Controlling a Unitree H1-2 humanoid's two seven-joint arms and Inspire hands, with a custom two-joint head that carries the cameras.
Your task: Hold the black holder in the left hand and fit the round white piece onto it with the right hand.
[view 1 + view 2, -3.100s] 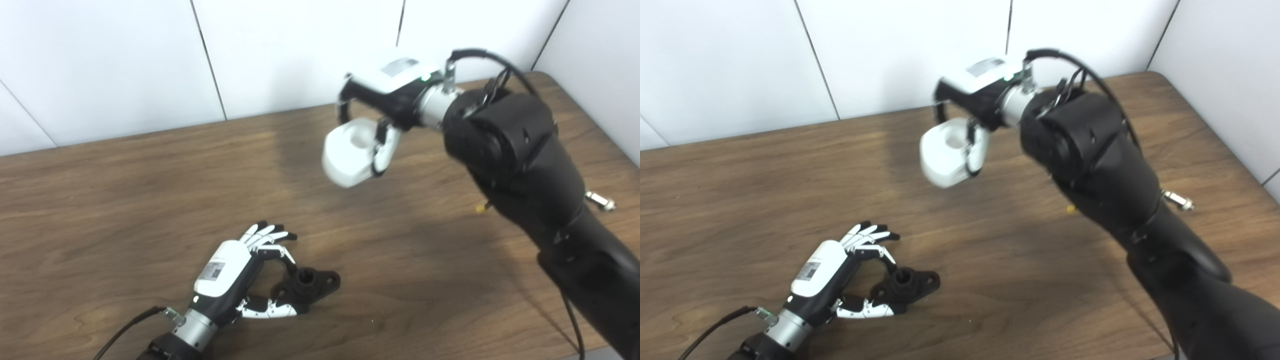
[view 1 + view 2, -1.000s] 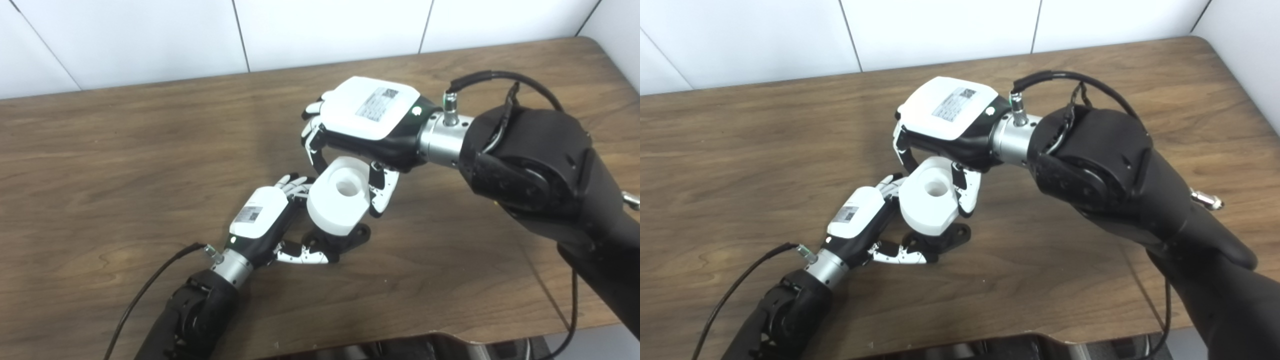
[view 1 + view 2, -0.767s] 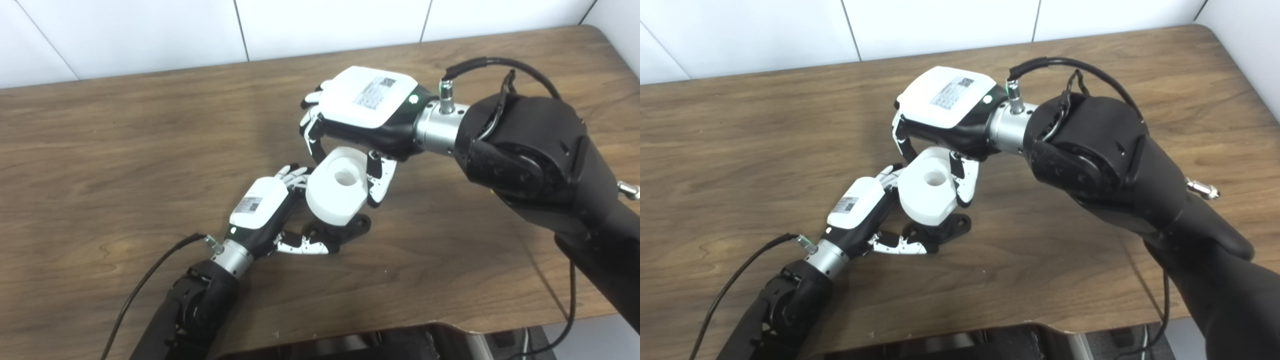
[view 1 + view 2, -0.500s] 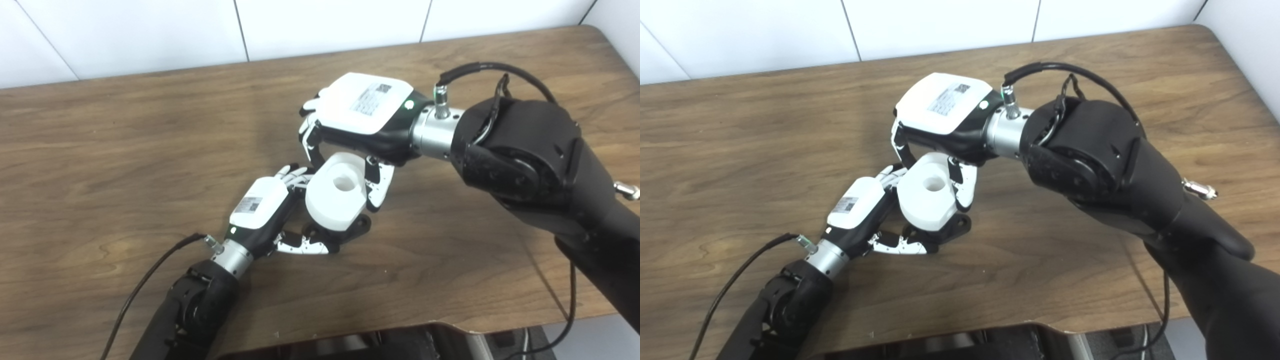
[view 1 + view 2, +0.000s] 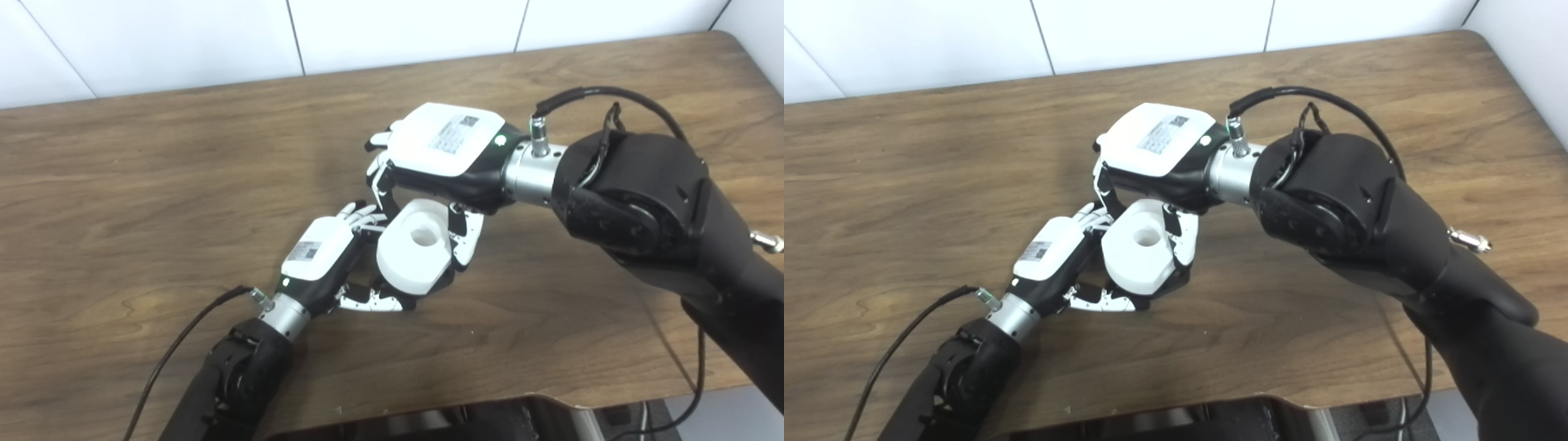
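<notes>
The round white plastic piece with a hole in its top (image 5: 416, 252) sits near the middle of the brown wooden table (image 5: 122, 184), right on top of the black plastic holder (image 5: 392, 289). Only a dark edge of the holder shows under it. The right hand (image 5: 444, 153) comes in from 3 o'clock and grips the white piece, with fingers (image 5: 460, 236) on its side. The left hand (image 5: 321, 257) comes in from 7 o'clock. Its fingers are wrapped around the holder, and its thumb (image 5: 367, 303) lies along the table at the holder's 6 o'clock side.
</notes>
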